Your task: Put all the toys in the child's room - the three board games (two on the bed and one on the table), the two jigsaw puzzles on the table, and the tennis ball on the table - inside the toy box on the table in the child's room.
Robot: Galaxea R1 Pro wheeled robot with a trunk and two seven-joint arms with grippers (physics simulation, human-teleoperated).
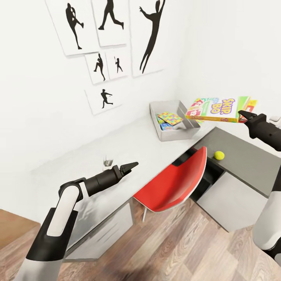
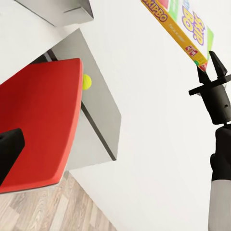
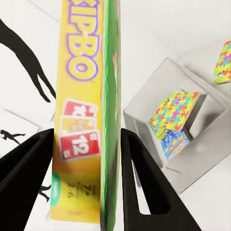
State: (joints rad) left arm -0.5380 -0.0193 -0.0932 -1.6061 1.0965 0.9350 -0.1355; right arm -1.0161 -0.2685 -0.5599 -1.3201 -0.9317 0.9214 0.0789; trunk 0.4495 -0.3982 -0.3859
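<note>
Clamped on the Skip-Bo board game (image 3: 84,120), my right end effector (image 1: 245,116) holds the box by one short end, its two fingers pressed against the flat faces in the right wrist view. That is my first worry: the whole length of the box hangs out beyond the grip, so a quick swing could let it pivot or slide out. Past the box sits the toy box (image 1: 156,111) on the bench (image 1: 128,144), with a jigsaw puzzle (image 1: 170,118) propped at a slant inside and something blue under it. If I lower the game onto that tilted board it may rest crooked or ride up on the rim. My left end effector (image 1: 131,167) hovers over the bench with its fingers wide apart, holding nothing. The tennis ball (image 1: 219,155) lies off the bench, beside the red chair (image 1: 175,183), on a lower grey surface; any bump there could send it rolling.
</note>
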